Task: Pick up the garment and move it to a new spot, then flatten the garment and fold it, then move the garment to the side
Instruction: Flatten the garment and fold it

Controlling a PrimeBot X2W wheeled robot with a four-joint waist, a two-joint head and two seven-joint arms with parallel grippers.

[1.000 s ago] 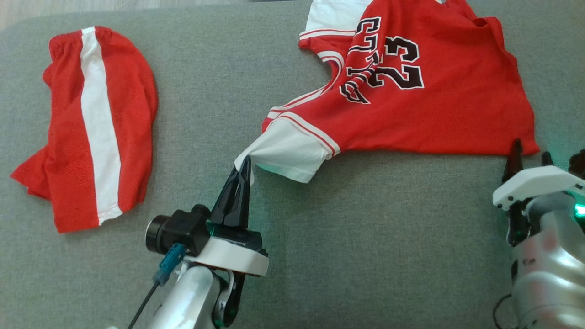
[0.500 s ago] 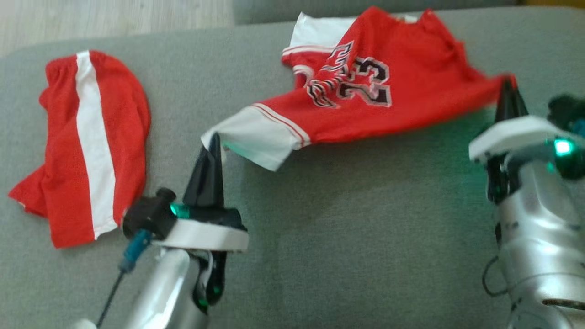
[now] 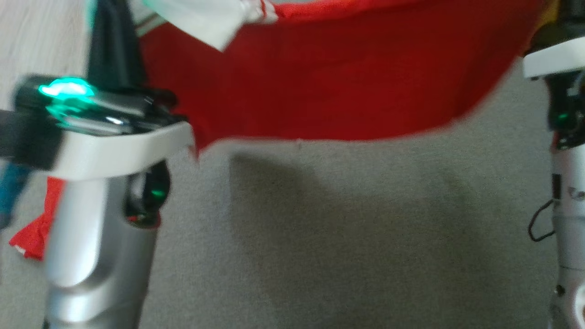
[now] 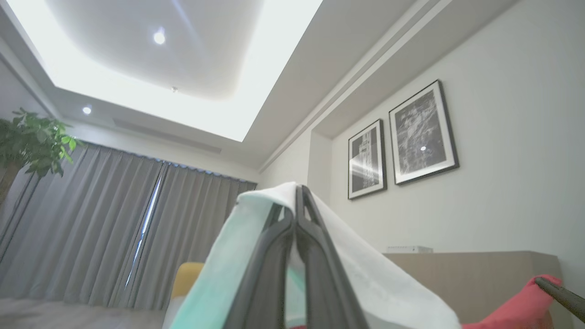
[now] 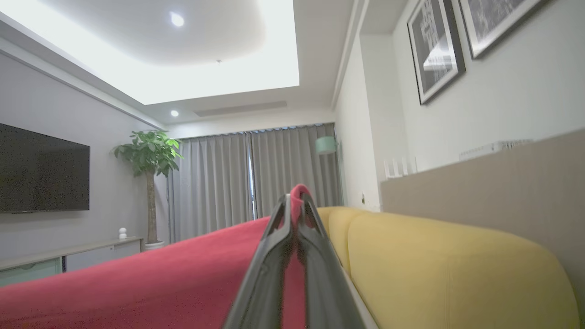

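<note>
Change: lifting of garment (image 3: 343, 82) off grey cushion (image 3: 365, 237), flat there a second ago; right claw (image 5: 295, 201) newly pinching red hem.
Left claw (image 4: 299, 194): pressed shut on white sleeve (image 4: 365, 260).
Place: slung across upper frame of head view.
Meaning: pick-up done, relocation likely next.
Texture: thin limp knit, sagging; cushion coarse-woven.

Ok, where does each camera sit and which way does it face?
Head: on the head, facing down at the grey surface and the held-up jersey; left arm and right arm show.
Left wrist: on the left arm, facing up along the left tool, shut on the white sleeve, at the ceiling.
Right wrist: on the right arm, facing up along the right tool, shut on the jersey, past a yellow sofa.
Shared: both wrist views show curtains, plant, framed pictures.
</note>
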